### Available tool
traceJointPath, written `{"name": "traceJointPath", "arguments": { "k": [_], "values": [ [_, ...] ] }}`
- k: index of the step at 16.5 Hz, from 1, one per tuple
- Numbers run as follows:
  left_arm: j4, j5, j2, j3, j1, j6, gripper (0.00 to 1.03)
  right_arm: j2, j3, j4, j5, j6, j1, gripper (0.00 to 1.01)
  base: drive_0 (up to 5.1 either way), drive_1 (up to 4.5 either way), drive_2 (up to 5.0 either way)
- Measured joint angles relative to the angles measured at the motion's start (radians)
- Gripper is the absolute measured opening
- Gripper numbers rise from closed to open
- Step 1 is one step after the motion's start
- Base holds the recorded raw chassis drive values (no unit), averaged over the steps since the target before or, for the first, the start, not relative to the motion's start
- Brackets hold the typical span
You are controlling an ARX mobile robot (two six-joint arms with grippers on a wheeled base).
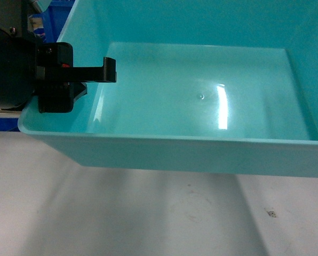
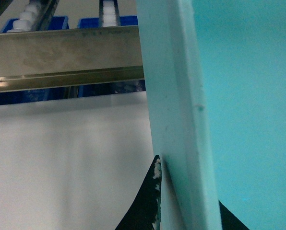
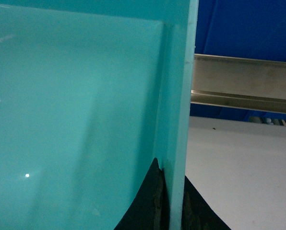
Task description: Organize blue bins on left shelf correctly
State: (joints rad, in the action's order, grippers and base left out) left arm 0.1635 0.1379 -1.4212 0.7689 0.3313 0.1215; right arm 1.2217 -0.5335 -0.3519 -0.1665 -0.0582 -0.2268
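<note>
Turquoise plastic tub (image 1: 201, 101), empty, smooth-walled, probably light yet slippery, held clear of the white tabletop (image 1: 121, 218), left end effector (image 1: 95, 72) and right end effector (image 3: 169, 201) each pinching an opposite rim.

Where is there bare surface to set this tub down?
Bare white tabletop shows beneath the raised turquoise tub, and more runs up to the steel rack beam. Behind that beam it is crowded: roller lanes and dark-blue crates.
</note>
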Motion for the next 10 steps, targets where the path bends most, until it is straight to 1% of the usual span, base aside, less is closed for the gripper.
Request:
{"name": "traceJointPath", "arguments": {
  "k": [3,10],
  "values": [
    [-0.002,0.0,0.0,0.0,-0.001,0.0,0.06,0.0,0.0,0.0,0.001,0.0,0.0,0.02,-4.6,1.79,3.6],
    [0.0,0.0,0.0,0.0,-0.002,0.0,0.06,0.0,0.001,-0.002,0.002,0.003,0.0,0.02,-4.8,1.21,3.6]
  ]
}}
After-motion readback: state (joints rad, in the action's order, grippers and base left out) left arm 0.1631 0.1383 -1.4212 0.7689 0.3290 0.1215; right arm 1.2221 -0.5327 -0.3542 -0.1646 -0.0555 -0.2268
